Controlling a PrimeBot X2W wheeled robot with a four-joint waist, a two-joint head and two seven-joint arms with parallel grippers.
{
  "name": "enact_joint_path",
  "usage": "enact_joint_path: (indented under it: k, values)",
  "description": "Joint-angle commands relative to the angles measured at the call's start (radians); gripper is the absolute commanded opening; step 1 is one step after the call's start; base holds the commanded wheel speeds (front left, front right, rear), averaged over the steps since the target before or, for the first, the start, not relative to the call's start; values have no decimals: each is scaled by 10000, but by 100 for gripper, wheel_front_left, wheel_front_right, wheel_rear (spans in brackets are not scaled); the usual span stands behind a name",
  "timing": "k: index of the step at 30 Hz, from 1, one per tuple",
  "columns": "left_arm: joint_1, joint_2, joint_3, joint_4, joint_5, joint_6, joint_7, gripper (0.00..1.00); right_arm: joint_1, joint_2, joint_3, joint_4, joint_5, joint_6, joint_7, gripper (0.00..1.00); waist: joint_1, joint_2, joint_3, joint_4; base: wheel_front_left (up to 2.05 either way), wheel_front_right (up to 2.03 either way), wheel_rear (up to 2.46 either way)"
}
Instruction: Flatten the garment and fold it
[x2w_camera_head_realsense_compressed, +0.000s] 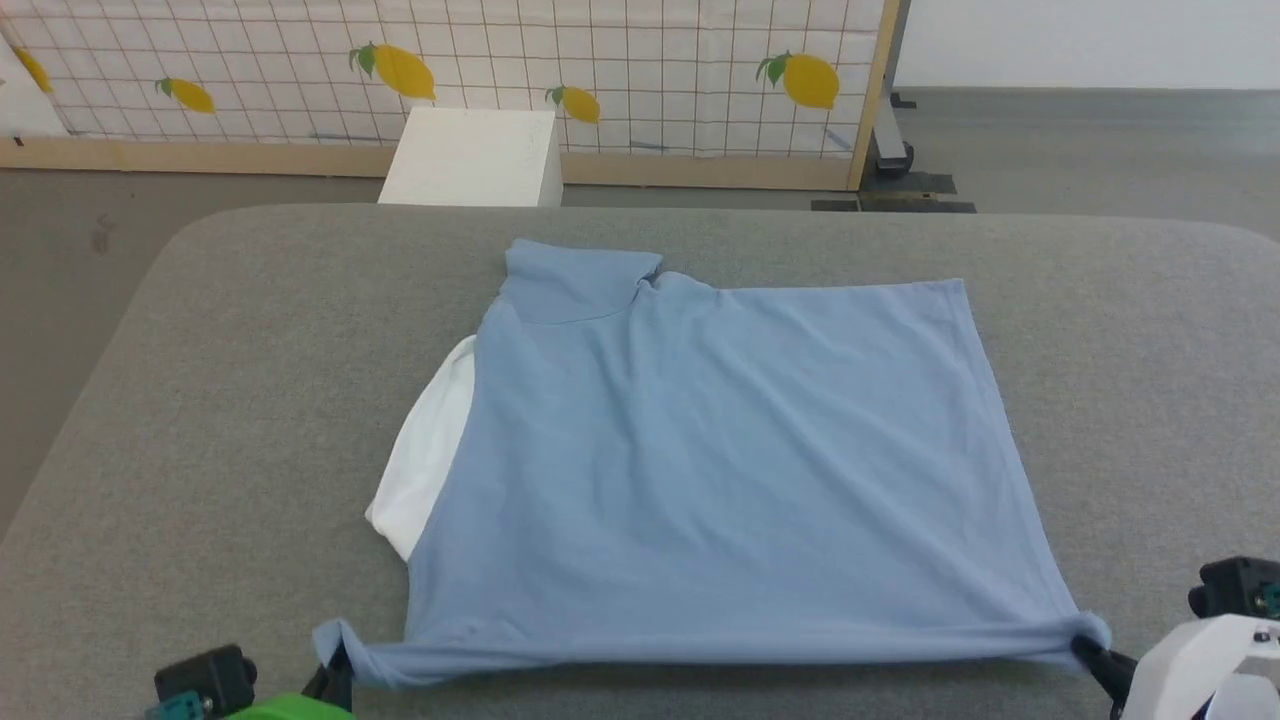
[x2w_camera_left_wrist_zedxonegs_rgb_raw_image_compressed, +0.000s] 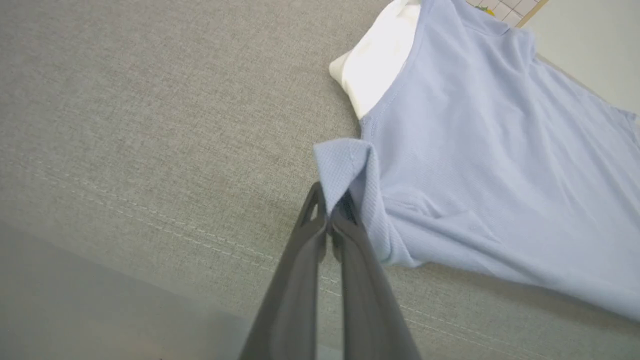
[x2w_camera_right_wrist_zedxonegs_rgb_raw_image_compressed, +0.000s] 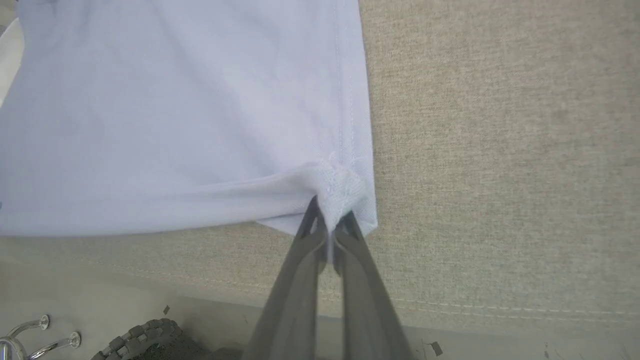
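The garment (x2w_camera_head_realsense_compressed: 720, 460), a light blue shirt, lies spread on the grey padded table (x2w_camera_head_realsense_compressed: 220, 400), its near edge pulled taut between two pinched corners. White fabric (x2w_camera_head_realsense_compressed: 425, 450) pokes out at its left side. My left gripper (x2w_camera_head_realsense_compressed: 338, 672) is shut on the near left corner, a ribbed sleeve end (x2w_camera_left_wrist_zedxonegs_rgb_raw_image_compressed: 345, 167) bunched between the jaws of the left gripper (x2w_camera_left_wrist_zedxonegs_rgb_raw_image_compressed: 330, 212). My right gripper (x2w_camera_head_realsense_compressed: 1085, 645) is shut on the near right corner, and the hem (x2w_camera_right_wrist_zedxonegs_rgb_raw_image_compressed: 345, 187) gathers between the jaws of the right gripper (x2w_camera_right_wrist_zedxonegs_rgb_raw_image_compressed: 330, 212). The garment (x2w_camera_right_wrist_zedxonegs_rgb_raw_image_compressed: 175, 115) looks smooth with faint creases.
A white box (x2w_camera_head_realsense_compressed: 470, 158) stands on the floor beyond the table's far edge, in front of a lemon-patterned screen (x2w_camera_head_realsense_compressed: 600, 70). Bare table lies left and right of the shirt. The table's near edge (x2w_camera_right_wrist_zedxonegs_rgb_raw_image_compressed: 450, 310) runs just under both grippers.
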Motion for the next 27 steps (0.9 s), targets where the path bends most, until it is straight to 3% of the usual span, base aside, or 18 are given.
enact_joint_path:
  k: [1,11,27]
  values:
    - [-349,241,107,-138,91,9,-109,0,-206,-97,-153,-149,-156,-25,62,0,2,-1,126,-42,0,0,0]
    - [-3469,403,-366,350,504,-512,100,0,-2434,-206,-163,-393,-725,-25,756,0,2,-1,1584,-97,0,0,0]
    - [-7166,-49,-952,4018,850,-1393,-563,0,-5399,-519,1026,1162,-1680,-25,1398,0,2,-1,3831,7,0,0,0]
